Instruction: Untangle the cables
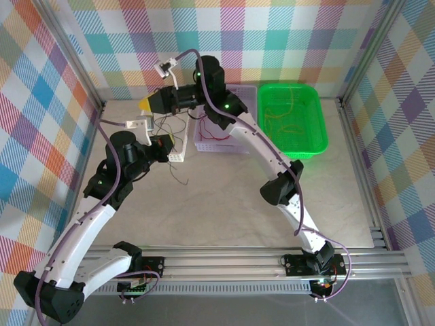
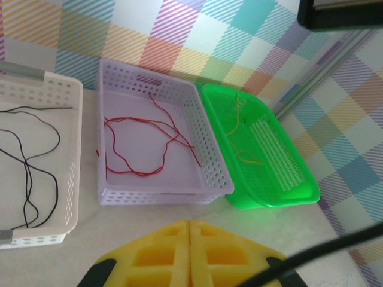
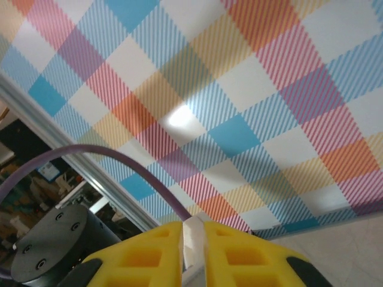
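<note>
My left end effector (image 2: pixel 190 230) is fully closed, its two yellow fingers pressed flat with only a seam between them. In the left wrist view nothing shows clamped in that seam, so I cannot tell if a strand is caught there. It hangs above the desk (image 2: pixel 84 263), tilted down toward three baskets set side by side.

Ahead and to its left is the white basket (image 2: pixel 70 179), where black cables (image 2: pixel 26 173) lie in loose loops. Straight ahead is the purple basket (image 2: pixel 161 194), with red cables (image 2: pixel 140 174) sprawled across its floor. Ahead and to the right, touching the purple one, is the green basket (image 2: pixel 281 197), and thin yellow-orange cables (image 2: pixel 246 156) lie curled in it.

My right end effector (image 3: pixel 192 230) has its fingers a narrow crack apart, with a pale strip showing in the gap. I cannot tell what that strip is, or if a wire is held. It is raised and points at the checked wall (image 3: pixel 251 89).

From above, it sits just beyond my left end effector and close to it. A few very fine strands (image 1: pixel 170 127) hang in the space between the two, too thin to trace to either one. Another dark strand (image 1: pixel 178 178) trails on the desk just near of my left end effector.
</note>
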Action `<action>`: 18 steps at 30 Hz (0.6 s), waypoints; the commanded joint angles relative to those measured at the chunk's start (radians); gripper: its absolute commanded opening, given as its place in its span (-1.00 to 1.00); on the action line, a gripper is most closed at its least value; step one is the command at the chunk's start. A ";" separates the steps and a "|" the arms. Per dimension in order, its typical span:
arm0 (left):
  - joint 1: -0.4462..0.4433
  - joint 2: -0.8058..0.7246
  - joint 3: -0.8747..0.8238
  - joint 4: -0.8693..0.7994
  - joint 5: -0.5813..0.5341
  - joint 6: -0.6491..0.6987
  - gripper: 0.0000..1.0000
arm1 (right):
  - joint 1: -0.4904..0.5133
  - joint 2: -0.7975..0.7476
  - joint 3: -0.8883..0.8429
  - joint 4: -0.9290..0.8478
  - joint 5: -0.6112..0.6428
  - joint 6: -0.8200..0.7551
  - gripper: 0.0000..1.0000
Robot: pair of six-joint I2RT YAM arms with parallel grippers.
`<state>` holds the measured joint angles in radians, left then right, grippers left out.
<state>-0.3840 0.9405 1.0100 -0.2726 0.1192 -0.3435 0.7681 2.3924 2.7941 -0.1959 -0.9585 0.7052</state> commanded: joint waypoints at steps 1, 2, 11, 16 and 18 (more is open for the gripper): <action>-0.001 -0.006 0.046 -0.050 0.027 0.012 -1.00 | -0.075 -0.039 -0.039 -0.029 0.088 0.085 -0.52; -0.001 -0.005 0.052 -0.060 0.028 0.010 -1.00 | -0.096 -0.039 -0.053 -0.055 0.121 0.107 -0.46; 0.012 -0.009 0.096 -0.092 -0.011 0.000 -1.00 | -0.177 -0.041 -0.153 -0.269 0.203 0.024 0.23; 0.041 0.007 0.140 -0.096 -0.010 -0.024 -1.00 | -0.190 -0.102 -0.334 -0.261 0.176 -0.037 0.47; 0.050 0.021 0.145 -0.090 0.003 -0.041 -1.00 | -0.187 -0.153 -0.456 -0.176 0.141 -0.048 0.59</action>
<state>-0.3504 0.9646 1.1118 -0.3454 0.1146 -0.3557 0.6155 2.3184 2.4260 -0.4339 -0.8200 0.7021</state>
